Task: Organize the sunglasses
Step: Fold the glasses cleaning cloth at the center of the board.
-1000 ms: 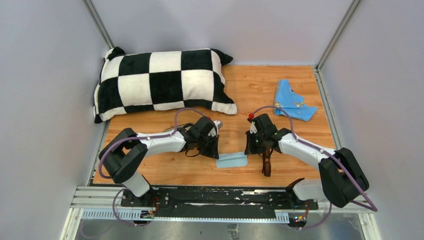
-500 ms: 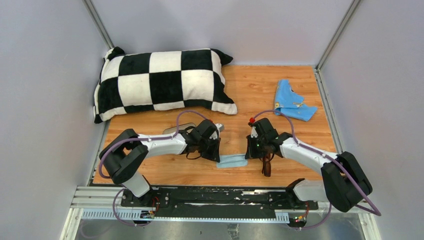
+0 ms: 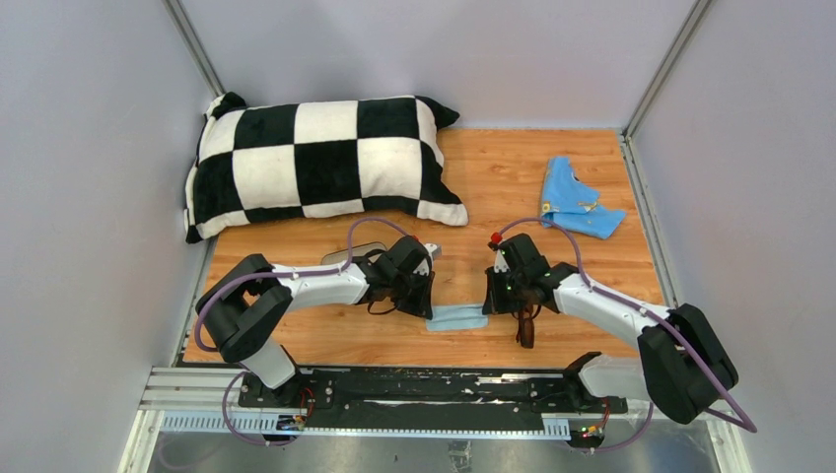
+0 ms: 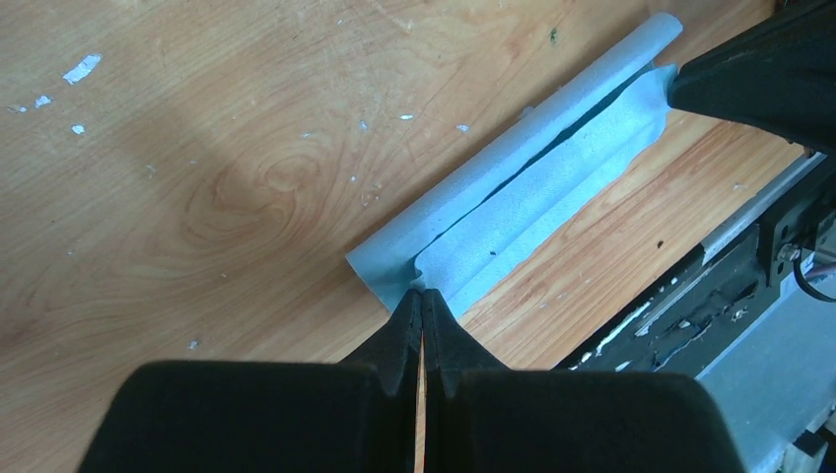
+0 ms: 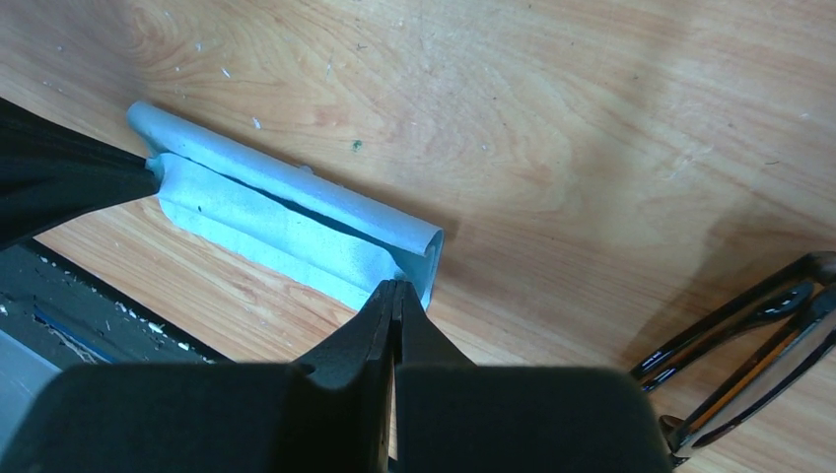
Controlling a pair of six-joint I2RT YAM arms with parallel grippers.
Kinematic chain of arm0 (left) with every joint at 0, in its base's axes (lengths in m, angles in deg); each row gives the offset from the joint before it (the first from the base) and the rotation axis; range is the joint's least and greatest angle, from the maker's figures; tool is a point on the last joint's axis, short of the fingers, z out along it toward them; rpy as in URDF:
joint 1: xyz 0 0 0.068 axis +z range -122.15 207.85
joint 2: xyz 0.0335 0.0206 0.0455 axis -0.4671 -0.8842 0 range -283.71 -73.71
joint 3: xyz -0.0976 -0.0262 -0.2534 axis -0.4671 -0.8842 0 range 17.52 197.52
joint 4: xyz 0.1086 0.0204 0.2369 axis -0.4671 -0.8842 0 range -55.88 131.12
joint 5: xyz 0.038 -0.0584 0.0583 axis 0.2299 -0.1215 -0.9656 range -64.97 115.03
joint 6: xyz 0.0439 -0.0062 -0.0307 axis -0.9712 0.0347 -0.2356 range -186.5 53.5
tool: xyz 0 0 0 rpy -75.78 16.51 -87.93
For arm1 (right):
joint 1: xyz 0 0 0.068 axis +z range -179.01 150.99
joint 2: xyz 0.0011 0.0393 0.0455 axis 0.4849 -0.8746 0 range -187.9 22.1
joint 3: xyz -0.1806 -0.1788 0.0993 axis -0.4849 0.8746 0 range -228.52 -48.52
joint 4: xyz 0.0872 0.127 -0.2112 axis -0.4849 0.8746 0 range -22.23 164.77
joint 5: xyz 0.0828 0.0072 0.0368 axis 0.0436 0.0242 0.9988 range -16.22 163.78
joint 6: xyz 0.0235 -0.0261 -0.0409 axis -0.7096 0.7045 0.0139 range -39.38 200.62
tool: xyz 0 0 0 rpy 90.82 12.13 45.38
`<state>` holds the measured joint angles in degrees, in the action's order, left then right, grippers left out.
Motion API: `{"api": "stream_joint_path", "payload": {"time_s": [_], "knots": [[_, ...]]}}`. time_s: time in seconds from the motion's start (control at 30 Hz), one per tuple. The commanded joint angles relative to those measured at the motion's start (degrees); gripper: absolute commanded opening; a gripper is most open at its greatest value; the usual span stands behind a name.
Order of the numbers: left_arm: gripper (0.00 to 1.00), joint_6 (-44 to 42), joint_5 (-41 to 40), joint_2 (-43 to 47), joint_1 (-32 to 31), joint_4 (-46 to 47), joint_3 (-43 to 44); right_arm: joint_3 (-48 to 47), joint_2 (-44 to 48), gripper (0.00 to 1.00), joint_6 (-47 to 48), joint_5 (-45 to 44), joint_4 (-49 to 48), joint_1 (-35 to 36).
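The left pincer (image 4: 422, 298) is pinching one short end of the small grey-blue cloth (image 4: 522, 212), its jaws pressed together on the fabric with hardly any gap between them. The right pincer (image 5: 394, 289) is doing the same at the opposite end, clamped tight on the cloth's edge. Between them the cloth is lying on the tabletop (image 3: 513, 177) as a long narrow strip. One long edge is curling over into a roll, so a fold appears to be in the making rather than finished.

The sunglasses (image 3: 525, 330) are resting on the wood just to the right of the right pincer, close to the near edge. They appear folded, and nothing is gripping them.

Judging by this, the task is sitting at an early-to-middle stage: the cloth is being tidied, while the sunglasses are waiting to be picked up and put away. A checkered pillow (image 3: 315, 163) and a crumpled blue rag (image 3: 577, 209) are lying farther back, well apart from the work.
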<state>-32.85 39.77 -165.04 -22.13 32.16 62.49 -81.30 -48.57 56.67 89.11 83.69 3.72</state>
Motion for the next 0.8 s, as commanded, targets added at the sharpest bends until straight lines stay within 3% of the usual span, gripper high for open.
{"api": "stream_joint_path", "payload": {"time_s": [0.0, 0.43, 0.5, 0.57, 0.67, 0.77], "knots": [[0.0, 0.5, -0.87, 1.08, -0.34, 0.26, -0.94, 1.45, 0.2, 0.0, 0.95, 1.19, 1.64, 1.26], [0.0, 1.6, -1.43, 2.01, -0.38, 1.11, -2.96, 3.34, -0.02, 0.0, -0.42, 1.08, 0.25, 1.84], [0.14, 1.75, -1.99, 1.98, -0.39, 0.26, -2.79, 3.11, 0.01, 0.01, -0.32, 1.1, 0.4, 1.84], [0.28, 1.91, -2.65, 2.74, -0.39, -0.31, -2.91, 2.82, 0.95, 0.09, 0.19, 1.28, 0.54, 2.09], [0.4, 1.98, -4.42, 5.33, -0.38, -2.34, -2.6, 2.14, 4.37, 0.25, 1.08, -0.41, 2.27, 2.72], [0.46, 2.42, -9.15, 7.94, -0.36, -7.04, -0.91, 0.99, 7.32, 0.41, 1.61, -3.17, 4.36, 2.7]]}}
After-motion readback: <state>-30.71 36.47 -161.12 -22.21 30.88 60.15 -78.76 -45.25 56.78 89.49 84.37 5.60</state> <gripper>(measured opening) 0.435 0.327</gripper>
